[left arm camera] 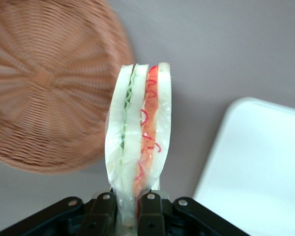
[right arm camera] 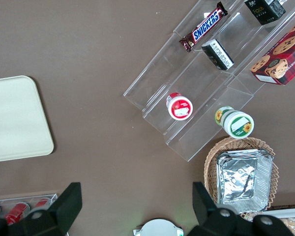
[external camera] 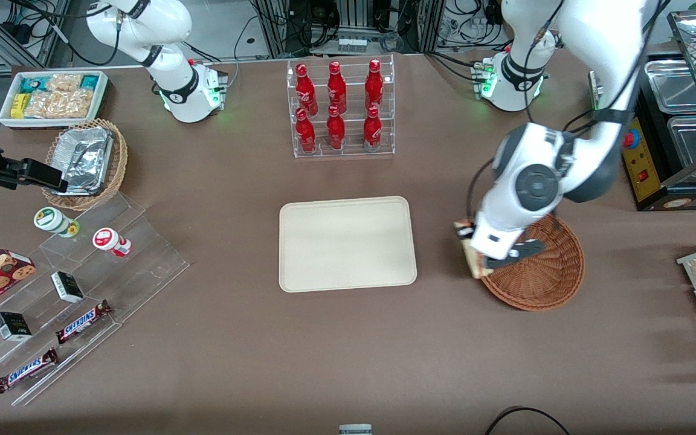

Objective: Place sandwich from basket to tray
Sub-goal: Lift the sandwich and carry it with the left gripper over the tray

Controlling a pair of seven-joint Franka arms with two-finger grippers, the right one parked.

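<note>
Front view: I see the gripper [external camera: 486, 258] at the rim of the reddish-brown basket [external camera: 544, 272], on the edge that faces the tray [external camera: 347, 243]. Its jaws are clamped on the sandwich [external camera: 467, 248], which shows as a small pale wedge just outside the basket rim, between basket and tray, partly covered by the arm. I cannot tell from this view whether the wedge touches the rim. The tray lies flat on the brown tabletop [external camera: 336, 344], apart from the basket.

From the left wrist camera I see the sandwich [left arm camera: 139, 142] held by one narrow end between the two black fingers [left arm camera: 102, 214], its cut edge turned to the camera. The layers run lengthwise: pale bread, a thin green strip, more pale bread, then a red band with red shreds, all under clear wrap. The basket [left arm camera: 44, 93] appears beside the wedge, and a rounded corner of the tray [left arm camera: 258, 167] lies on the sandwich's other flank.

Farther from the front camera than the tray stands a clear rack of red bottles [external camera: 339, 109]. Toward the parked arm's end I note a tan wicker basket of foil containers [external camera: 85, 162] and a stepped clear stand with snack bars [external camera: 82, 320].
</note>
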